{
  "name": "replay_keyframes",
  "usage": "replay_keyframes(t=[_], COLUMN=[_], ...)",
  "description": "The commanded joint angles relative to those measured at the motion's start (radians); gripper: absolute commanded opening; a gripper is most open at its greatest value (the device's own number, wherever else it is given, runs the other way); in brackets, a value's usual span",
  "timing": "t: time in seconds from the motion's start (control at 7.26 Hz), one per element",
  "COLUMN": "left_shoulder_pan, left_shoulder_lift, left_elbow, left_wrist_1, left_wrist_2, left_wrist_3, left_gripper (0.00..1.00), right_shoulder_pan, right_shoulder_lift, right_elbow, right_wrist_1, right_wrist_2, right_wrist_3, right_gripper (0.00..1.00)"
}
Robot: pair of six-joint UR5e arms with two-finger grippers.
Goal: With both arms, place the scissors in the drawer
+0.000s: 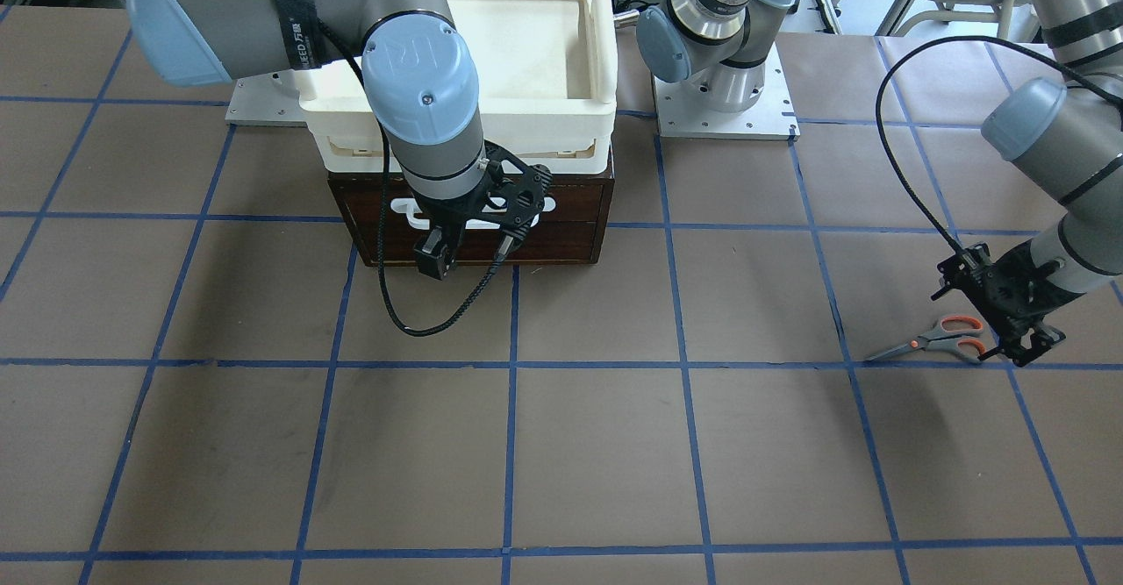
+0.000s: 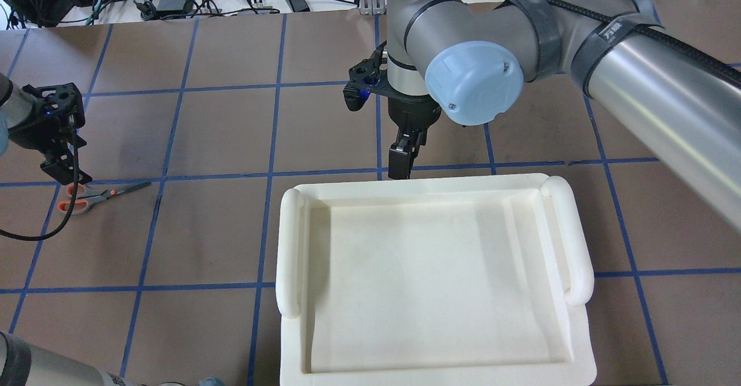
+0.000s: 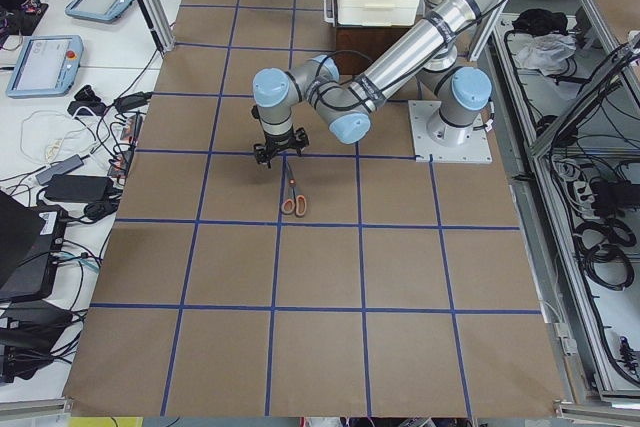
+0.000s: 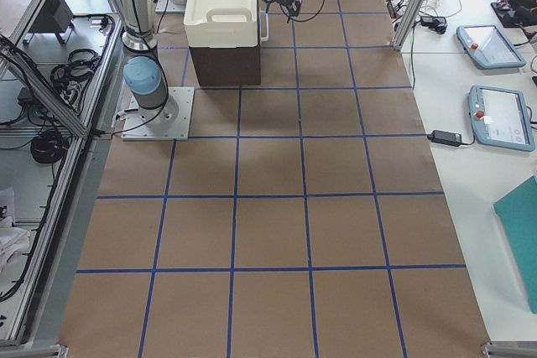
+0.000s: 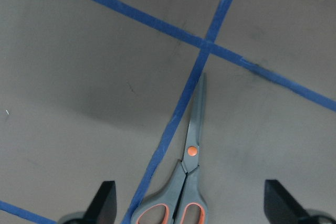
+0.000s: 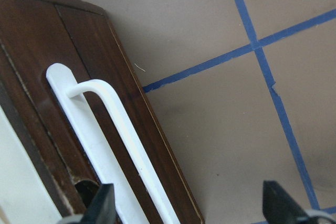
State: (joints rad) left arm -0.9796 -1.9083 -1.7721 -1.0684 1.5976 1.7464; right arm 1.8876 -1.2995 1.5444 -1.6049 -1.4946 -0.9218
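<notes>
The scissors [image 5: 191, 171] lie flat and closed on the brown table [image 1: 570, 445], well apart from the drawer [image 1: 570, 217], off to the robot's left of it. Their blade tips point back toward the drawer's side and the orange-lined handles point away.

The left gripper [image 1: 1025, 346] hovers over the handle end with its fingers spread wide and nothing between them. In its wrist view the handles sit about midway between the two fingertips [image 5: 105, 200].

The drawer appears fully shut. A cream-white tray [image 2: 289, 247] rests on top of the cabinet. The right gripper [image 1: 465, 252] hangs just in front of the drawer's white loop handle [image 6: 115, 124], also wide open and empty. The handle bar runs between its fingertips in the wrist view, closer to one of them; whether they touch cannot be told.

Both arms look to be lining up their grasps. The scissors are thin and flat, so the left fingers should probably descend nearly to the table and close across the handles near the orange pivot. The right gripper should straddle the loop bar squarely, then pull straight out from the drawer front.
</notes>
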Motion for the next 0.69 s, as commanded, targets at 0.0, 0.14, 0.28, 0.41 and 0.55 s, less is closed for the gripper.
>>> replay_keyframes(t=[0.0, 0.14, 0.28, 0.41, 0.55], left_shoulder_pan=[0.009, 0.013, 0.042, 0.079, 0.079], left_shoulder_lift=[-0.078, -0.11, -0.112, -0.118, -0.12], left_elbow=[-0.009, -0.018, -0.039, -0.1, -0.131], left_wrist_1=[0.066, 0.076, 0.091, 0.21, 0.305], left_wrist_2=[0.063, 0.061, 0.059, 0.045, 0.009], left_wrist_3=[0.095, 0.202, 0.255, 0.283, 0.297], left_gripper=[1.0, 1.0, 1.0, 1.0, 1.0], right_shoulder_pan=[-0.004, -0.004, -0.004, -0.001, -0.001], right_shoulder_lift=[0.011, 0.04, 0.075, 0.078, 0.078], right_elbow=[0.002, -0.007, -0.007, -0.009, -0.01], right_wrist_1=[0.031, 0.016, -0.047, -0.068, -0.069], right_wrist_2=[-0.009, -0.004, -0.003, -0.007, -0.006], right_wrist_3=[-0.253, -0.282, -0.295, -0.295, -0.295], right_gripper=[1.0, 1.0, 1.0, 1.0, 1.0])
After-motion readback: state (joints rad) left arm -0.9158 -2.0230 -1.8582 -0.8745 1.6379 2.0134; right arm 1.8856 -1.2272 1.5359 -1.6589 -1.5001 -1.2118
